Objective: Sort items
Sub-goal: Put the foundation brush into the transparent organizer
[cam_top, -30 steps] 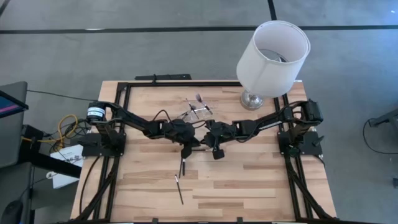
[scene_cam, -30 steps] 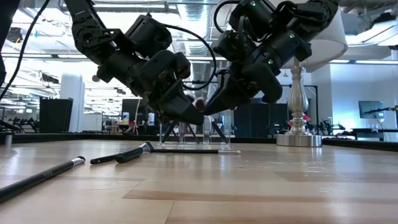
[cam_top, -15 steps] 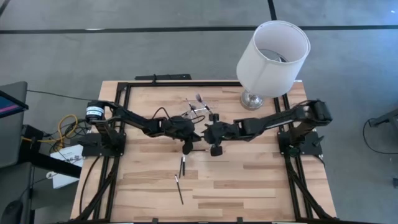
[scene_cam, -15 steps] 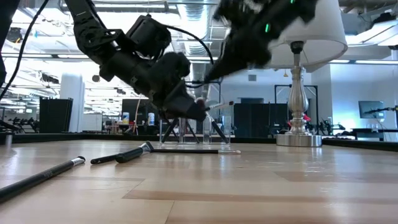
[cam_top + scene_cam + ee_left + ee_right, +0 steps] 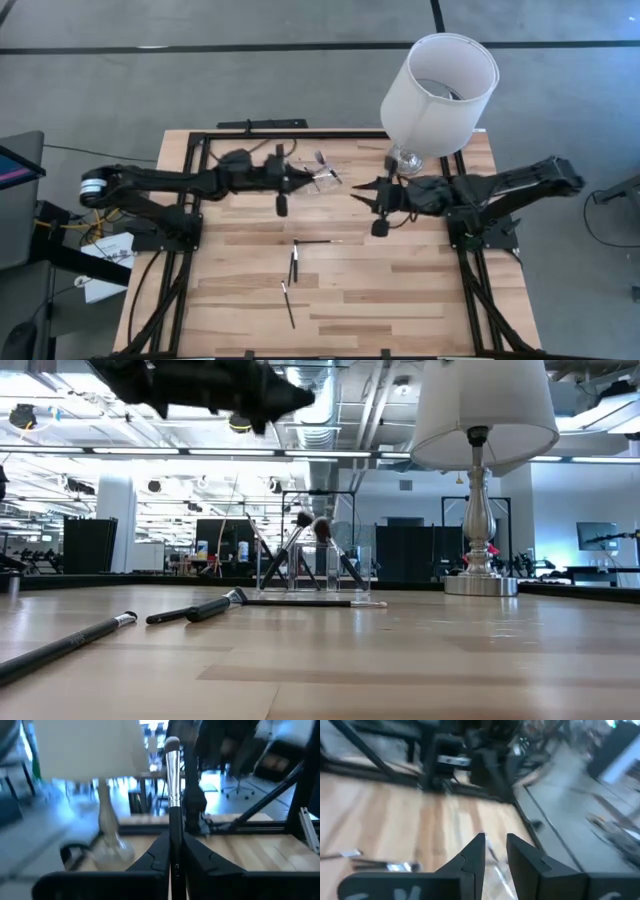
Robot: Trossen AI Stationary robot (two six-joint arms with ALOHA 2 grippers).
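Both arms have pulled apart since earlier. Your left gripper point(image 5: 172, 851) clamps one brush point(image 5: 172, 785) beside the clear holder point(image 5: 322, 180); right gripper point(image 5: 364, 192) is narrowly parted, empty. Four brushes point(image 5: 291, 265) lie on the table point(image 5: 400, 290).

A wooden table point(image 5: 400, 290) with pale planks carries a black frame point(image 5: 250, 133) along its edges. At its far right corner stands a lamp point(image 5: 437, 80) with a broad white shade on a silvery base point(image 5: 403, 160). A small clear plastic container point(image 5: 318, 180) sits near the far middle of the table. A yellow cable bundle point(image 5: 103, 205) lies off the table's left side, on the grey floor point(image 5: 250, 80).
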